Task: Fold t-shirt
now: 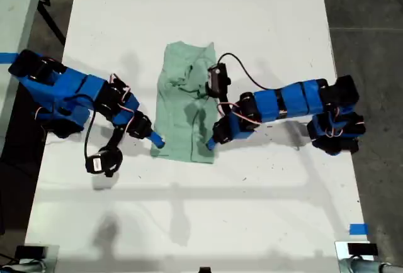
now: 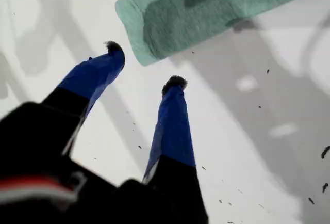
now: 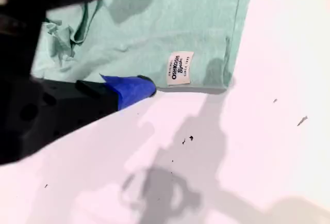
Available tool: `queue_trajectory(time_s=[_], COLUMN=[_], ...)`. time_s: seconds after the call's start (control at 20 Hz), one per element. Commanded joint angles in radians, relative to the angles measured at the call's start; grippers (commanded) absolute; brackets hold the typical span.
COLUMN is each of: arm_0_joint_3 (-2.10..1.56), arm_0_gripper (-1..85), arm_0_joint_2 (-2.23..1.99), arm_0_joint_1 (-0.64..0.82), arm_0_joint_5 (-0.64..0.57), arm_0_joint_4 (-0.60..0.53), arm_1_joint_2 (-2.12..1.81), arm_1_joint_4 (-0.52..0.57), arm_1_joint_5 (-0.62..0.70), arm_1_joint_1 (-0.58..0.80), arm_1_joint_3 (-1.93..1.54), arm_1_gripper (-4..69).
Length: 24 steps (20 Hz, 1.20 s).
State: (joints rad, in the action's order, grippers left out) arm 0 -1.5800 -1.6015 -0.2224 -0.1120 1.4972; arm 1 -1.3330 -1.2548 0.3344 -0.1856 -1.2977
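Desk (image 1: 201,210): white, filled the middle of the exterior view from top to bottom.
My first pincer (image 1: 153,139): sat left of centre in the exterior view, tip just beside the shirt's lower left corner; released, blue-taped fingers (image 2: 172,126) spread over bare desk, nothing between them.
T-shirt (image 1: 186,106): pale mint green, lay at the centre of the exterior view as a narrow upright strip, rumpled in its upper half, flat on the desk.
Label (image 3: 180,68): small white tag with print, lay near the shirt's hem corner.
My second pincer (image 1: 211,144): sat at the shirt's lower right corner in the exterior view; released, one finger (image 3: 131,87) at the hem edge, the other over the cloth.
Tape mark (image 1: 357,229): blue, lay at the exterior view's lower right.
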Motion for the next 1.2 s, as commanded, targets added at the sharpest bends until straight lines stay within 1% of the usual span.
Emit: queue_trajectory(time_s=[0.0, 0.15, 0.4, 0.5, 0.55, 0.6, 0.65, 0.7, 0.75, 0.8, 0.85, 0.9, 1.05, 1.15], arm_0_joint_3=[0.008, 0.008, -0.002, 0.015, 0.026, 0.038, 0.052, 0.071, 0.107, 0.158, 0.198, 0.229, 0.321, 0.413], arm_0_gripper=[34.0, 34.1, 34.0, 32.1, 29.8, 24.4, 18.6, 11.0, 6.1, 3.5, 0.0, 0.0, 0.0, 0.0], arm_0_joint_2=[0.037, 0.123, 0.265, 0.359, 0.397, 0.43, 0.46, 0.494, 0.534, 0.569, 0.594, 0.614, 0.641, 0.664], arm_0_joint_1=[-0.025, -0.031, 0.005, 0.031, 0.04, 0.049, 0.057, 0.06, 0.061, 0.06, 0.055, 0.049, 0.014, -0.008], arm_0_joint_5=[0.003, 0.003, 0.011, 0.026, 0.032, 0.035, 0.035, 0.034, 0.028, 0.02, 0.012, 0.012, 0.008, -0.012], arm_0_joint_4=[-0.055, -0.101, -0.164, -0.172, -0.172, -0.169, -0.16, -0.149, -0.117, -0.071, -0.044, -0.023, 0.028, 0.083], arm_1_joint_2=[0.066, 0.143, 0.261, 0.308, 0.33, 0.351, 0.373, 0.393, 0.408, 0.423, 0.434, 0.437, 0.433, 0.397], arm_1_joint_4=[-0.006, 0.02, 0.106, 0.133, 0.144, 0.155, 0.156, 0.156, 0.144, 0.124, 0.103, 0.089, 0.043, 0.011], arm_1_joint_5=[0.017, 0.009, 0.008, 0.011, 0.009, 0.008, 0.0, -0.008, -0.02, -0.029, -0.04, -0.048, -0.066, -0.072], arm_1_joint_1=[-0.026, -0.037, -0.038, -0.035, -0.034, -0.034, -0.034, -0.034, -0.034, -0.034, -0.034, -0.032, -0.044, -0.064], arm_1_joint_3=[0.153, 0.184, 0.184, 0.192, 0.193, 0.195, 0.199, 0.206, 0.216, 0.232, 0.244, 0.249, 0.265, 0.265], arm_1_gripper=[21.1, 21.2, 20.5, 20.4, 20.4, 20.3, 19.7, 17.5, 15.3, 11.4, 5.0, -1.0, -1.0, -1.0])
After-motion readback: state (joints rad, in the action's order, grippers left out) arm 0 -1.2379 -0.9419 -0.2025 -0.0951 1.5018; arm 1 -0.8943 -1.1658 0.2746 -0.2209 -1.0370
